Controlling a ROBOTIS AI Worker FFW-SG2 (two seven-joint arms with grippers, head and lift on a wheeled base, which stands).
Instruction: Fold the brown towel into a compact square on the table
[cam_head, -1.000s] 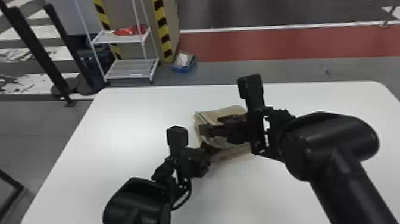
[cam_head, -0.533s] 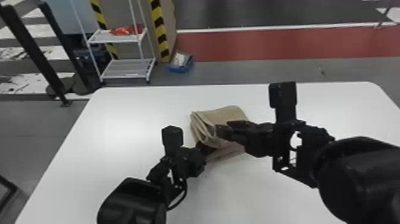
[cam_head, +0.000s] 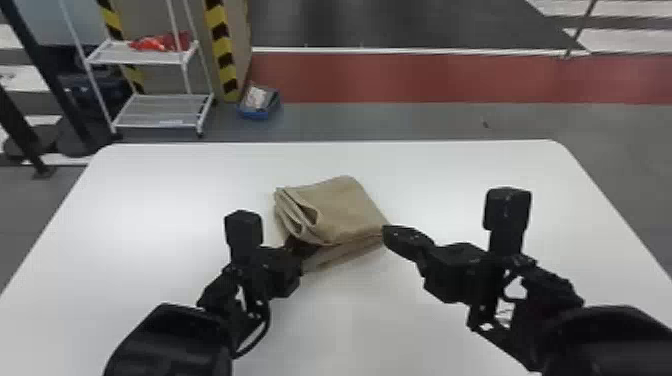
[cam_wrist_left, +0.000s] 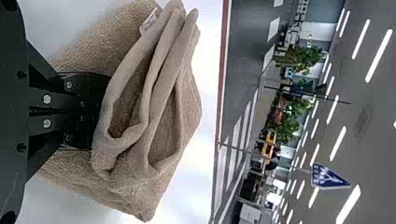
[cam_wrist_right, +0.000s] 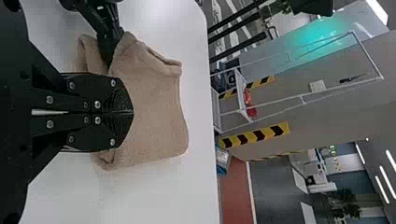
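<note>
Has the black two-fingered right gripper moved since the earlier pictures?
Yes: against the white tabletop, the right gripper has moved rightward, from over the brown towel to its right edge.

i'd call this a big workshop or lab hall: a white metal rack (cam_head: 155, 111) at upper left, yellow-and-black striping (cam_head: 220, 40) beside it, a red floor lane (cam_head: 425, 77) across the top, strip lights (cam_wrist_left: 378, 56) in the left wrist view.
</note>
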